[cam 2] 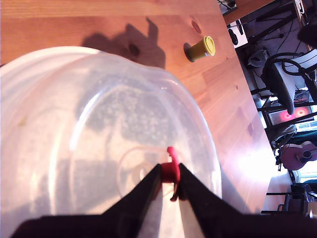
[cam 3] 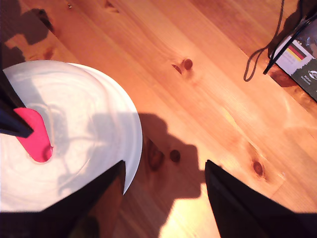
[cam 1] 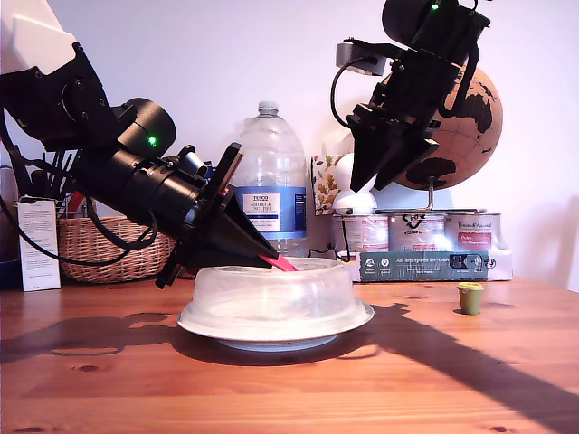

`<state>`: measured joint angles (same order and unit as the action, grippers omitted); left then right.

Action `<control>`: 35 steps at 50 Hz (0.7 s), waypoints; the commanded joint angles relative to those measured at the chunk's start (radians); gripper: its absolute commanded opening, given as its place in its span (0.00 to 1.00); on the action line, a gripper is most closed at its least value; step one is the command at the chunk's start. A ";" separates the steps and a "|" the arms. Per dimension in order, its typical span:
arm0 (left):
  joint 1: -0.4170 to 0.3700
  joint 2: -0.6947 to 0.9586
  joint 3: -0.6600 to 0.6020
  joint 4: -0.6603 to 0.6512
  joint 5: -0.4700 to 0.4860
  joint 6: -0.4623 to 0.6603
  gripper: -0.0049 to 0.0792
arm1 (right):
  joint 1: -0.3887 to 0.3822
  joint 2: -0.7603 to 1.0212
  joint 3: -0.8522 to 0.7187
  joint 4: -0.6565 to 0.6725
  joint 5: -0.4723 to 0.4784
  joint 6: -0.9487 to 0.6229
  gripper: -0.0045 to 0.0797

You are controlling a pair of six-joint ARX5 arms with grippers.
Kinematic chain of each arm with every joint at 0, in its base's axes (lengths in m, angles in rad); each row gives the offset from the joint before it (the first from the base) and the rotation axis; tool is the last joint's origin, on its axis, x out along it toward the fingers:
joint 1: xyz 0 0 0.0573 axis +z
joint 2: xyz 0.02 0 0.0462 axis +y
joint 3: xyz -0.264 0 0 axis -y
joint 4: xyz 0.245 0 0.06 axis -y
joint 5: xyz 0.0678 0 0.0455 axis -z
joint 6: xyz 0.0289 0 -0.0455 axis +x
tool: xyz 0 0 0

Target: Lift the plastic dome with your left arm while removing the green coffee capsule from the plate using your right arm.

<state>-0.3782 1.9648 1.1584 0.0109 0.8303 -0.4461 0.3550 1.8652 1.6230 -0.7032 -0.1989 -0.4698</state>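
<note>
Low, cloudy plastic dome [cam 1: 271,303], flared rim, pink-red tab [cam 2: 170,170], small olive-green coffee capsule [cam 1: 469,297]

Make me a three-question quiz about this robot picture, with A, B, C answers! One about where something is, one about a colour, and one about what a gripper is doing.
1. Where is the green coffee capsule?
A. On the bare table
B. Under the dome
C. In a gripper

2. What colour is the tab on the plastic dome?
A. Blue
B. Pink-red
C. Yellow

3. What is my second gripper doing?
A. Pinching the capsule
B. Gripping the bottle
C. Open, holding nothing

Answers: 1 A, the capsule stands on the wood toward the exterior view's right, apart from the plate. 2 B, the first wrist view shows my first gripper shut on a pink-red tab. 3 C, its jaws are spread over bare wood.
</note>
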 commanded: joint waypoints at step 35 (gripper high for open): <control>0.044 0.023 0.037 -0.014 0.068 0.024 0.38 | 0.002 -0.008 -0.009 0.005 -0.001 0.000 0.60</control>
<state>-0.3496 1.9663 1.1713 0.0013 0.8982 -0.4435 0.3550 1.8652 1.6230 -0.7036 -0.1989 -0.4698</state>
